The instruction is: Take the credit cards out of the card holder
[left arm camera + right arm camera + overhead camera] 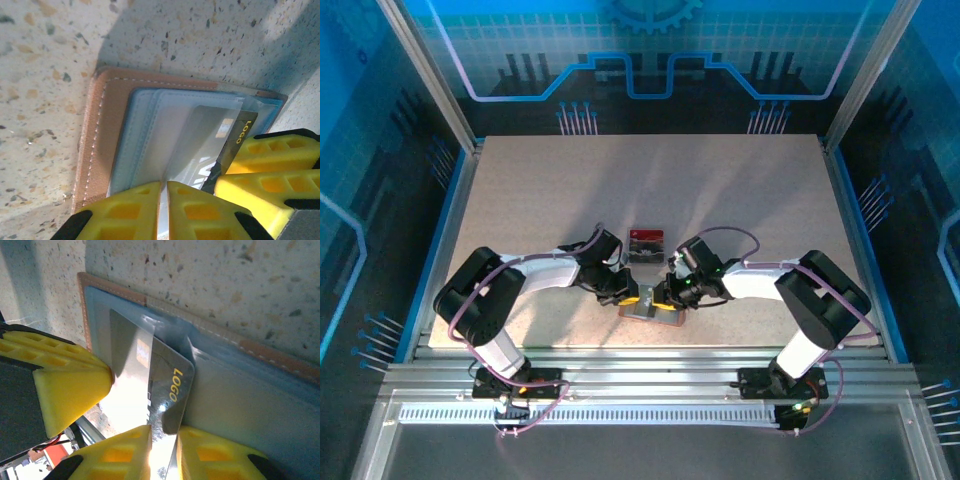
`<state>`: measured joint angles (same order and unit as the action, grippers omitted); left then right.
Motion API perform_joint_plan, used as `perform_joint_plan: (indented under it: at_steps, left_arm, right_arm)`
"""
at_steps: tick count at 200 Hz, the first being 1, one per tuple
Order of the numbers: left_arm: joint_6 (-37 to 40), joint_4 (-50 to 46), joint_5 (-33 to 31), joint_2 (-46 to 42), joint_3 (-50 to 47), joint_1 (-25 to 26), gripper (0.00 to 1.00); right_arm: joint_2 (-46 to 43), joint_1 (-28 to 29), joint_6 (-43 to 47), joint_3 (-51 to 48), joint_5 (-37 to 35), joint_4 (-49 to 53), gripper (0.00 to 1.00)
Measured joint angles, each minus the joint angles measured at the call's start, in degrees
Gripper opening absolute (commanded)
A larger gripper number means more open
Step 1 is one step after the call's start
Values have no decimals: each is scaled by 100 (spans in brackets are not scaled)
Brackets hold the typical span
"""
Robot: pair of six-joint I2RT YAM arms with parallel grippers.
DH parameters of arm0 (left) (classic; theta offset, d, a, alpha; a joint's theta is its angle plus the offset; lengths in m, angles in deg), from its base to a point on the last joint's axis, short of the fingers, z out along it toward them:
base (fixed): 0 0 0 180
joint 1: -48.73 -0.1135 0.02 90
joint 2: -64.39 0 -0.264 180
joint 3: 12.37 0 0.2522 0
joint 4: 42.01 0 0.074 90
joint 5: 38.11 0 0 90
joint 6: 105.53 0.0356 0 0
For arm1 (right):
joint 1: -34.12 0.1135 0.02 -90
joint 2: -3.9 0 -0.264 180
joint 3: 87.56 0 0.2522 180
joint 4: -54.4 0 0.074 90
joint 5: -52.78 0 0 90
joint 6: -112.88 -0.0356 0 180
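Observation:
The salmon-pink card holder (650, 314) lies open on the table near the front edge, pale blue pockets up. In the left wrist view my left gripper (164, 184) is shut on a thin pale pocket flap of the card holder (97, 135). A dark credit card (170, 385) printed "LOGO" sticks partly out of a pocket. My right gripper (164, 429) has its yellow fingers closing around that card's free end. The same card (239, 131) lies beside the right fingers (270, 165) in the left wrist view. From above, both grippers (628, 297) (665, 296) meet over the holder.
A small tray (646, 243) with dark cards in it stands just behind the holder. The speckled tabletop (650, 180) stretches to the back. Blue walls and metal rails enclose the table.

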<state>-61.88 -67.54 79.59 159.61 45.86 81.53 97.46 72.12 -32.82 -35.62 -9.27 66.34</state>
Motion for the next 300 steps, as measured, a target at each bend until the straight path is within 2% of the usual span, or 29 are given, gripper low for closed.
perform_joint_plan:
  at_steps: [119, 191, 300]
  left_arm:
    - [-2, 0, 0, -2, 0, 0, 13]
    - [-2, 4, -4, -35, -37, 0, 13]
    - [-44, 24, -28, -330, -339, 7, 13]
  right_arm:
    - [-98, -195, -13, -216, 94, -157, 0]
    - [-623, -433, 380, -240, 31, 614, 0]
    - [-658, -439, 1104, 345, -229, 1937, 0]
